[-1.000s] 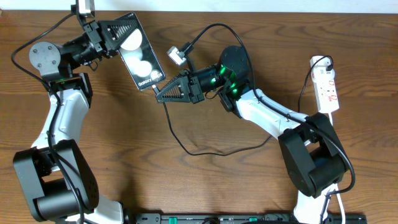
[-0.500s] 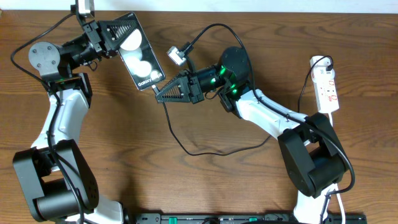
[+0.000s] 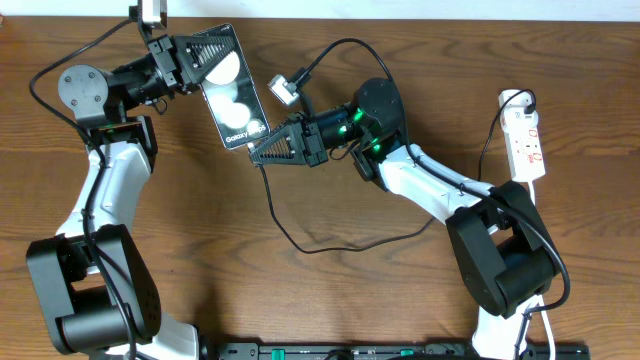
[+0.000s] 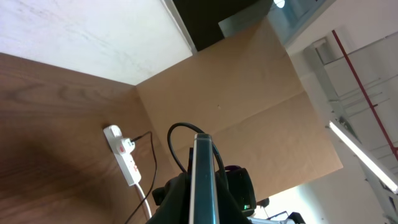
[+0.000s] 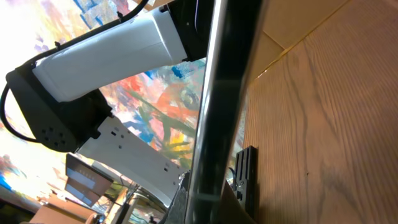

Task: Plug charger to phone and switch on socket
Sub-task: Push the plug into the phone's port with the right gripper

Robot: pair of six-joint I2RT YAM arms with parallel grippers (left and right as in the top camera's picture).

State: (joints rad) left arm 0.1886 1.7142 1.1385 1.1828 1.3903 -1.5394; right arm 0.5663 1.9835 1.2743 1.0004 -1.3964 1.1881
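Right, left jaws clamp the glossy black rectangular phone (image 3: 238,105), held above the brown wooden tabletop (image 3: 300,310); right jaws pinch the thin black charger cable (image 3: 340,250) by its tip, just beside the phone's lower edge, white power-strip socket (image 3: 526,140) well apart

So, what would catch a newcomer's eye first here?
The left pincer holds the phone, glossy face up, near the far edge of the table. The right pincer meets its lower end, gripping the charger, whose cable loops behind it. The socket lies at the right edge.
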